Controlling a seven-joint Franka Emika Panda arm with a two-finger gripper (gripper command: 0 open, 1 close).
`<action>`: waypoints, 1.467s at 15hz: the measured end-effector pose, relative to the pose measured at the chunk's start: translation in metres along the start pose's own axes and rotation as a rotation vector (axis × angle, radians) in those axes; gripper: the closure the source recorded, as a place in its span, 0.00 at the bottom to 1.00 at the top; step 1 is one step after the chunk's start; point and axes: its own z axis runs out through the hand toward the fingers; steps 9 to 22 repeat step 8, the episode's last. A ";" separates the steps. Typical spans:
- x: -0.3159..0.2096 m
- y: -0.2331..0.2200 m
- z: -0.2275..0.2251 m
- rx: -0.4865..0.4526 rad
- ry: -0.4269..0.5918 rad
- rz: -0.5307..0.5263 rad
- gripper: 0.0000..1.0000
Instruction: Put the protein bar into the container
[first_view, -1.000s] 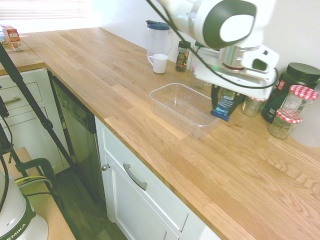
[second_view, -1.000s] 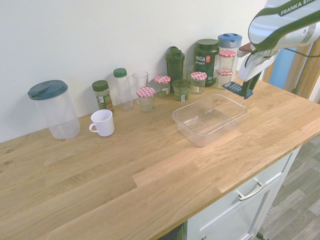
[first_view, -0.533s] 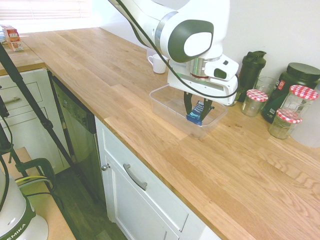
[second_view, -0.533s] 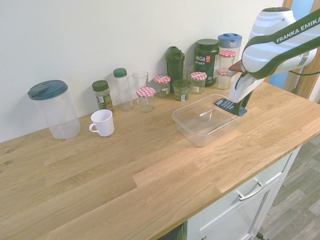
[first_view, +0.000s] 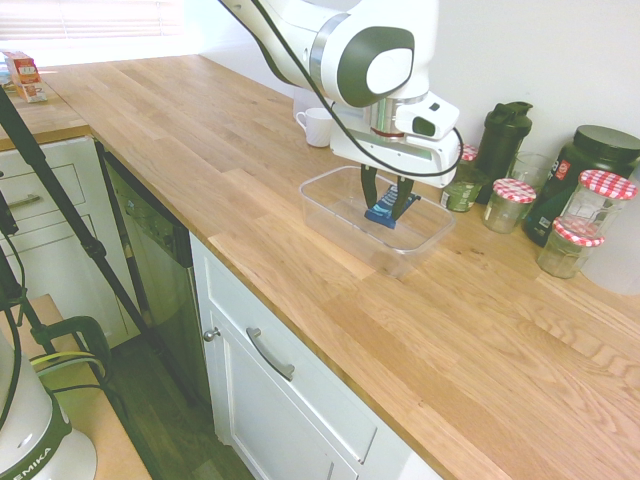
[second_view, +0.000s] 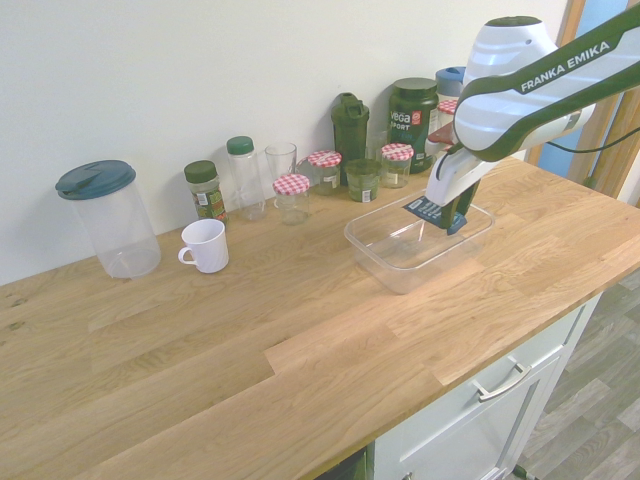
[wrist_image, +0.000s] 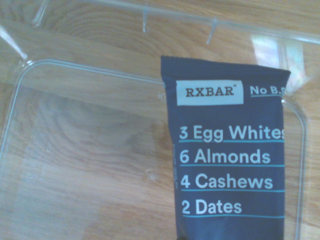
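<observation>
The gripper (first_view: 388, 205) grasps the protein bar (first_view: 381, 212) above the clear container (first_view: 377, 222), its jaws clenched on the dark-blue wrapper.

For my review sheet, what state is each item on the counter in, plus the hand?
Hand: shut on the bar
Protein bar: wrapped, held over the container
Container: open, upright, no lid on
Pitcher: lid on, upright
Mug: upright
Shaker bottle: closed, upright
Black tub: lid on, upright
Checkered-lid jars: closed
</observation>
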 end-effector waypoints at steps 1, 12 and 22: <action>0.002 -0.003 -0.001 -0.001 0.000 0.004 0.00; 0.016 -0.015 -0.016 -0.004 -0.005 0.009 0.00; 0.016 -0.015 -0.016 -0.004 -0.005 0.009 0.00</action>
